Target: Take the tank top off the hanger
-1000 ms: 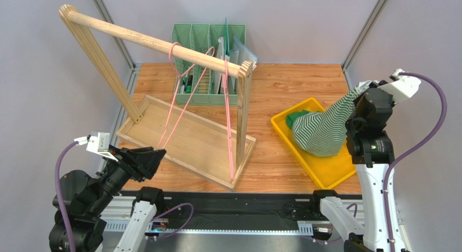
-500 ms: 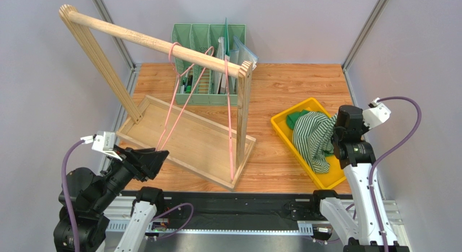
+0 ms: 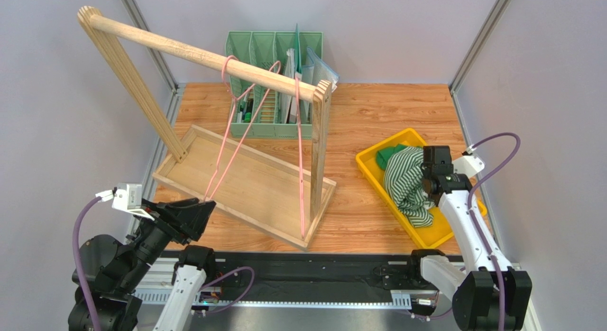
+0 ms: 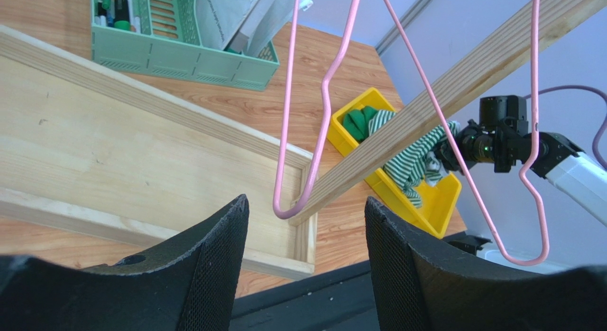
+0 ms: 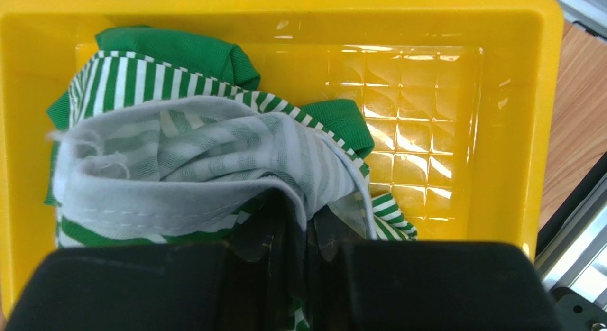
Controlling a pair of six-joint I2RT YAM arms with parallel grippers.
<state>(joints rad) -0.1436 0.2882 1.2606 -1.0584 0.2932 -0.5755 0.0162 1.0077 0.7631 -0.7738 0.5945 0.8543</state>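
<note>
right fingers (image 5: pixel 261 236) pinch tank top (image 5: pixel 192 146) inside yellow bin (image 5: pixel 442 32)

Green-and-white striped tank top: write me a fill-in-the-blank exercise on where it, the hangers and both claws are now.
1. The green-and-white striped tank top lies in the ____ plastic bin.
2. The right claw is ____ on the tank top's fabric.
3. The two pink wire hangers on the wooden rail carry ____ clothing.
4. The left claw holds nothing and is ____.

Missing words: yellow; shut; no; open
</note>
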